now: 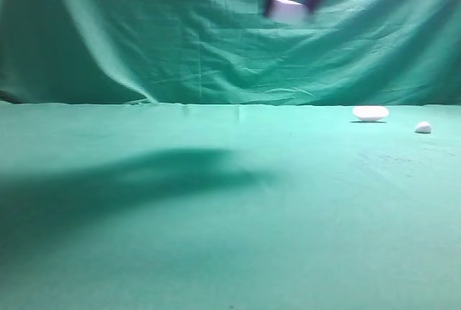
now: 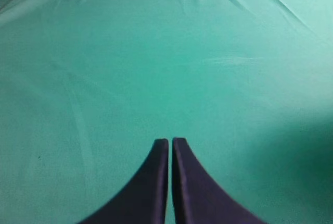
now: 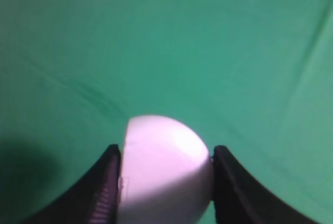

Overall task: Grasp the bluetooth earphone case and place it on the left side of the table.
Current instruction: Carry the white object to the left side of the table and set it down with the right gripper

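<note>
Green cloth is covering the bench (image 1: pixel 216 252) and draping behind. Two white objects (image 1: pixel 370 113) are lying there. The right pincer (image 3: pixel 165 153) is clamping one earphone case (image 3: pixel 164 174); the left pincer (image 2: pixel 170 141) is sitting together.

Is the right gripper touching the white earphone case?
Touching. In the right wrist view, the right gripper has a jaw pressed on each side of the earphone case, with no gap visible.

No text, label or number is readable anywhere.
</note>
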Robot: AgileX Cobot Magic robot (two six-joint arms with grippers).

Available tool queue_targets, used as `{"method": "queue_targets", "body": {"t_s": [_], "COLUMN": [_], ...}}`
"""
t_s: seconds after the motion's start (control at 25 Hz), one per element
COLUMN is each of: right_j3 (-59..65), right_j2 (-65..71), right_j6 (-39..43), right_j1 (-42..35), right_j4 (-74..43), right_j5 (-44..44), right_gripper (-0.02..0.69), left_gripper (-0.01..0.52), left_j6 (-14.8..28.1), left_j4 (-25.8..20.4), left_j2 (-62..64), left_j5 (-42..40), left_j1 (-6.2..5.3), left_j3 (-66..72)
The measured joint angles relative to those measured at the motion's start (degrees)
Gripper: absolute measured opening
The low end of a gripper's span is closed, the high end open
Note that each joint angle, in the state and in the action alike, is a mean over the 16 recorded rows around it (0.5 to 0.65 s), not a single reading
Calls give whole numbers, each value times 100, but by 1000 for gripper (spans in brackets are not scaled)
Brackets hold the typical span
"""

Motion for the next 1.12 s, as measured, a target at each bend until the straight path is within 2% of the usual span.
{"method": "queue_targets", "body": {"t_s": [0.32, 0.72, 1.12], "right_j3": [-794, -851, -859], "right_j2": [1145, 1745, 1779], "right_j6": [-99, -164, -242], "right_j1": [766, 970, 970], "right_j4": [89, 312, 344], "right_j5": [-673, -1463, -1490], "right_gripper": [319, 329, 515], "left_gripper": [0, 0, 0], "left_j6": [0, 0, 0], "left_j4": [0, 0, 0], "left_j2": [0, 0, 0], "left_j5": [0, 0, 0], "left_j1": [0, 0, 0], "left_j3": [0, 0, 0]}}
